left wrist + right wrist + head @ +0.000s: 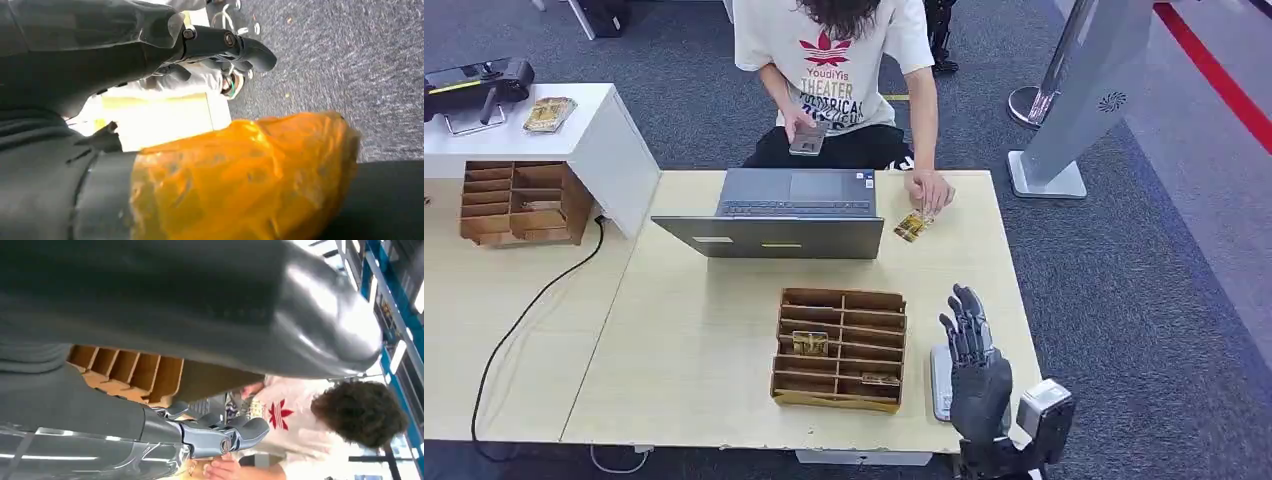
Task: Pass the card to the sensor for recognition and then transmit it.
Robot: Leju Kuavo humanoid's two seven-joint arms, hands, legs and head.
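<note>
- On the person's white T-shirt [829,50] we read a red trefoil logo, "YoudiYis" in red beneath it, then "THEATER" in tan capitals.
- Below that, a dark line looks like "…TRICAL"; its start is too blurred, so we cannot read it whole.
- In the right wrist view we see the same red trefoil on the shirt [278,415], with no letters legible.

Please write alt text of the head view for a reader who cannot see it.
The robot's right hand is raised, fingers apart and empty, over the near right edge of a table, beside a wooden organizer with cards in its slots. Across the table a person sits behind a laptop, one hand resting by a card.
</note>
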